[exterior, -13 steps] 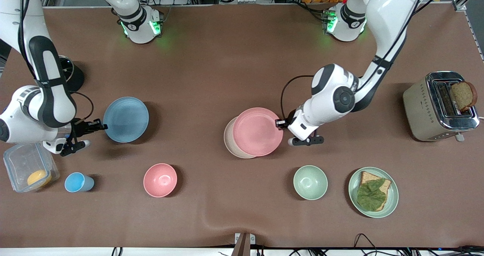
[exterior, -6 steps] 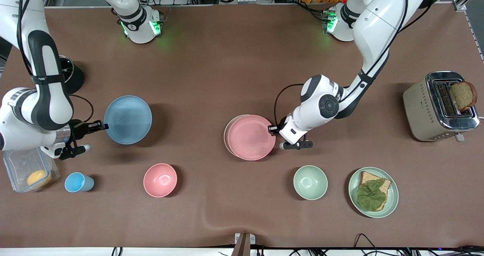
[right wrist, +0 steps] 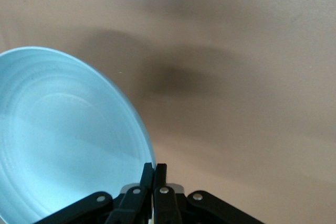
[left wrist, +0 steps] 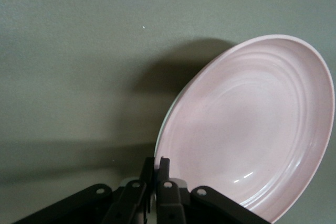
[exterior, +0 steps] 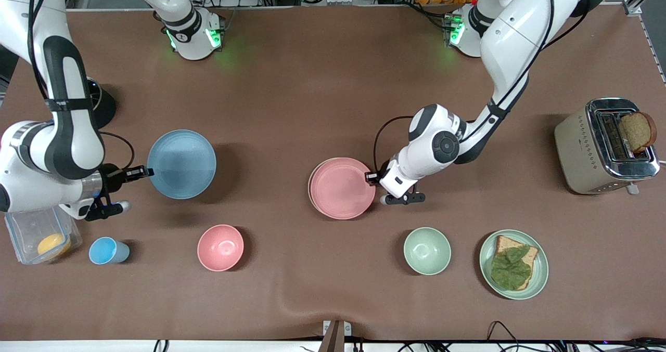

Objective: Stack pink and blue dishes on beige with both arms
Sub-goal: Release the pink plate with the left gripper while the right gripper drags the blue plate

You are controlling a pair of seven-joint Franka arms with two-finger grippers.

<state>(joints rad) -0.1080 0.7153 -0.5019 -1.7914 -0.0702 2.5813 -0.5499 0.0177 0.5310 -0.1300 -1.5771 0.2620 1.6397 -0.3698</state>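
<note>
The pale pink plate (exterior: 341,187) lies almost squarely on the beige plate (exterior: 311,184), of which only a thin crescent shows toward the right arm's end. My left gripper (exterior: 370,176) is shut on the pink plate's rim; in the left wrist view the pink plate (left wrist: 252,129) fills the frame beside the gripper (left wrist: 156,163). The light blue plate (exterior: 181,164) hangs above the table, casting a shadow, with my right gripper (exterior: 146,172) shut on its rim. In the right wrist view the blue plate (right wrist: 63,135) sits against the closed gripper (right wrist: 154,169).
Nearer the camera stand a small blue cup (exterior: 106,250), a deep pink bowl (exterior: 220,247), a green bowl (exterior: 427,250) and a green plate (exterior: 540,276) with a sandwich. A clear box (exterior: 31,227) sits under the right arm. A toaster (exterior: 603,146) stands at the left arm's end.
The left gripper has lowered the pink plate from a tilted offset onto the beige plate, nearly covering it. The right gripper has carried the blue plate higher and slightly toward the middle.
</note>
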